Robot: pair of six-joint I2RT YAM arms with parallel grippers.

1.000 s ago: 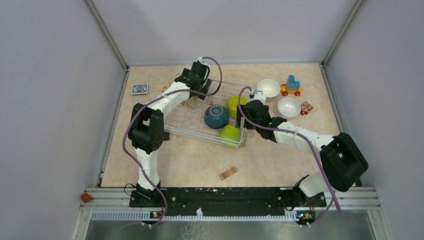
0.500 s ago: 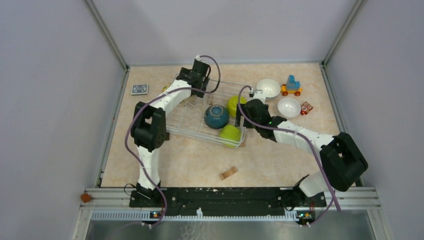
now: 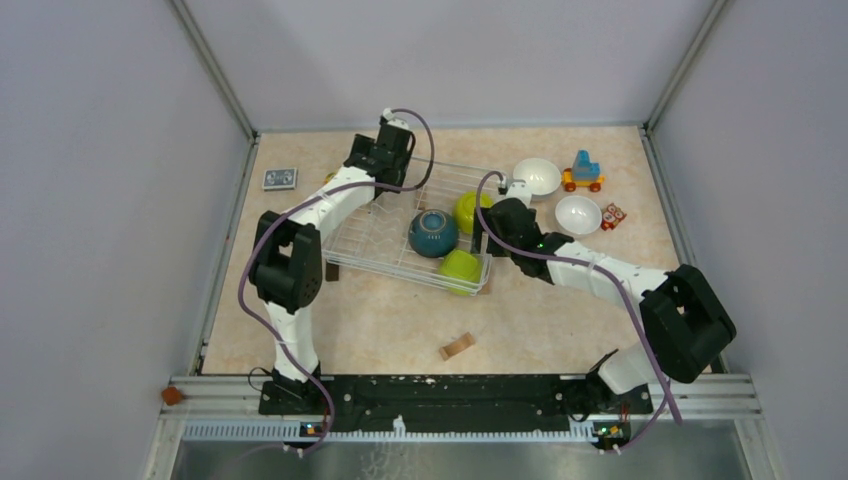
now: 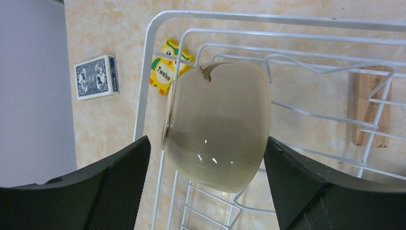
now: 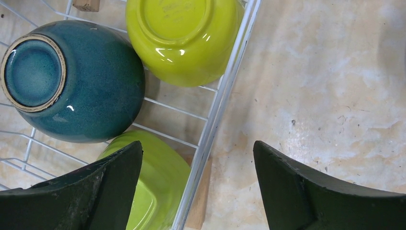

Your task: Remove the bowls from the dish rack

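Six in all: one beige bowl (image 4: 218,124), one dark teal bowl (image 3: 433,232) and two lime green bowls (image 3: 472,208) (image 3: 460,268) in the dish rack (image 3: 385,238), and two white bowls (image 3: 537,176) (image 3: 578,213) on the table (image 3: 380,320). One yellow card (image 4: 165,72) reads "Twelve". The left elbow (image 3: 285,265) has shifted slightly leftward. The left fingers (image 4: 119,187) gape either side of the beige bowl, not clamped. The right fingers (image 5: 110,182) are spread and empty.

- A robotics lab test cell: plain lilac-grey wall panels (image 3: 100,150) set in bare metal struts (image 3: 212,68) box in the scene.
- A black-and-white left robot arm (image 3: 330,197) and right robot arm (image 3: 600,272) stand on a black-and-silver rail (image 3: 460,388) along the bottom edge.
- Staged props sit on the beige marbled tabletop (image 3: 380,320): a white wire dish rack (image 3: 380,235) at centre, a blue card deck (image 3: 279,179) at upper left, and a colourful toy block vehicle (image 3: 582,172) at upper right.
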